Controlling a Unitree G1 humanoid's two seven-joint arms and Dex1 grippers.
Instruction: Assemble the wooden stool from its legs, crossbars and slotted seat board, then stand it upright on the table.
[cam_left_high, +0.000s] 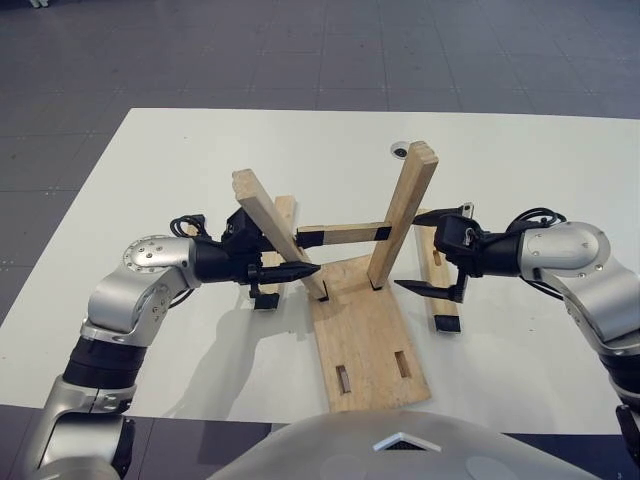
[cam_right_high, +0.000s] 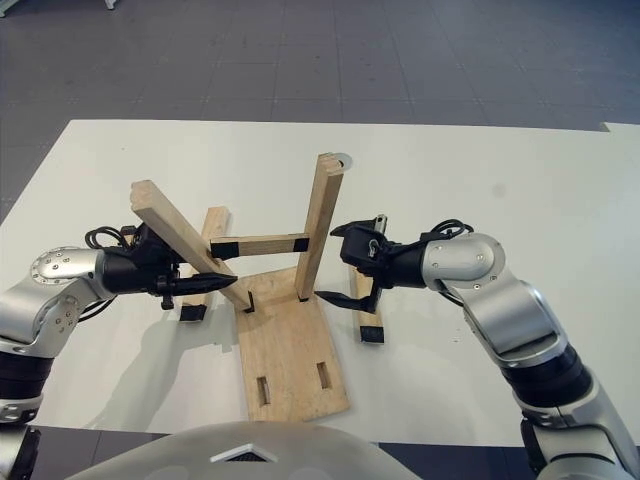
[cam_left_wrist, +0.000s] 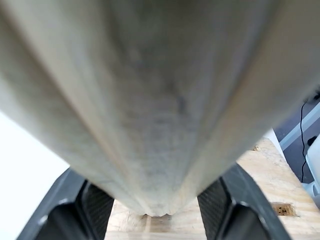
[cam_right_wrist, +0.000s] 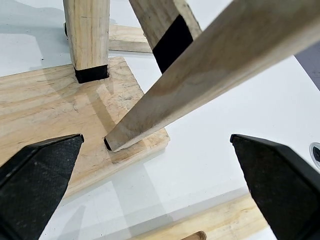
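Observation:
The slotted seat board (cam_left_high: 370, 345) lies flat on the white table (cam_left_high: 150, 180). Two legs stand in its far slots, joined by a crossbar (cam_left_high: 345, 235). The left leg (cam_left_high: 262, 212) leans outward, and my left gripper (cam_left_high: 298, 265) is shut on it low down; in the left wrist view the left leg (cam_left_wrist: 160, 100) sits between both fingers (cam_left_wrist: 92, 205). The right leg (cam_left_high: 405, 205) stands nearly upright. My right gripper (cam_left_high: 412, 250) is open wide beside it, its fingers (cam_right_wrist: 40, 170) clear of the right leg (cam_right_wrist: 210, 75), whose foot sits in the board's (cam_right_wrist: 50, 105) corner slot.
One loose piece with a black end (cam_left_high: 440, 290) lies on the table right of the board, under my right gripper. Another loose piece (cam_left_high: 284, 215) lies behind the left leg. A round cable hole (cam_left_high: 400, 150) is at the table's far side.

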